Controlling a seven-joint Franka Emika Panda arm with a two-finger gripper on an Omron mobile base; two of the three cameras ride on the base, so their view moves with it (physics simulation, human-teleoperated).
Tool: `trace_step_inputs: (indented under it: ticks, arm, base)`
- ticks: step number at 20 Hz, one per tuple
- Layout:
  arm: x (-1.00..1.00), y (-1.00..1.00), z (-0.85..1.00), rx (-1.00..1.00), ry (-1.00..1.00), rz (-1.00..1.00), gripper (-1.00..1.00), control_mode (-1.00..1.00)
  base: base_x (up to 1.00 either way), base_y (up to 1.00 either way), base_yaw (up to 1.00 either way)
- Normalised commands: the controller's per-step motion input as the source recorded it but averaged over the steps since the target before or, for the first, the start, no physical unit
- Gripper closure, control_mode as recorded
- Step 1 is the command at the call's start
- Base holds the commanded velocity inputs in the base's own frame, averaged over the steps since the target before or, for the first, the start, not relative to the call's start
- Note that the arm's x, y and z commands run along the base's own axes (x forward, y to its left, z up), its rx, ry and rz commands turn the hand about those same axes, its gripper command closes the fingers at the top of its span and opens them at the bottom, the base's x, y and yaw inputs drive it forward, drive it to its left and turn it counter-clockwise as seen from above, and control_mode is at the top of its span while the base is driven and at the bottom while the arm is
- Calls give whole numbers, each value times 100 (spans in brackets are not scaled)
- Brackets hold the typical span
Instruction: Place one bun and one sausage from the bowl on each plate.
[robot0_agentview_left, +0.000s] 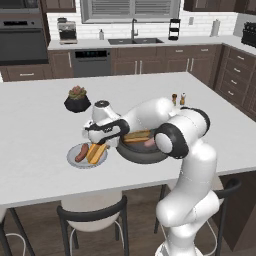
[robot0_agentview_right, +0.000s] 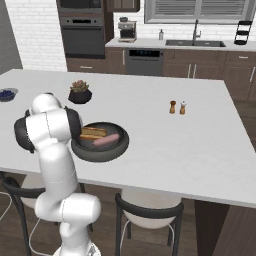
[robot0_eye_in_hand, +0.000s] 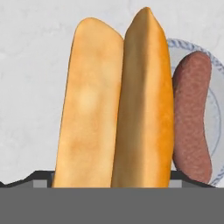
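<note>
bun: fills the hand view, upright between the fingers, over the plate's edge
gripper: closed on bun, low over the plate
plate: grey, left of bowl, sausage lying on it
bowl: dark, holds second bun and second sausage
plant pot: behind the plate, well apart

A black plant pot with a succulent stands on the white counter. Salt and pepper shakers stand together farther right. A small berry bowl sits near the counter's left edge.
</note>
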Motion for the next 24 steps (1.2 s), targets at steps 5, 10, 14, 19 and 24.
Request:
trace_step_inputs:
  ticks: [5, 10, 14, 19, 24]
  arm:
    - [32, 17, -22, 0, 0, 0, 100, -100]
    - [49, 5, -9, 0, 0, 0, -100, -100]
    - [24, 1, -4, 0, 0, 0, -100, -100]
    - [-9, 0, 0, 0, 0, 0, -100, -100]
    - [-42, 0, 14, 0, 0, 0, -100, -100]
  base:
    - [0, 0, 0]
    - [0, 0, 0]
    - [0, 0, 0]
    - [0, 0, 0]
    - [0, 0, 0]
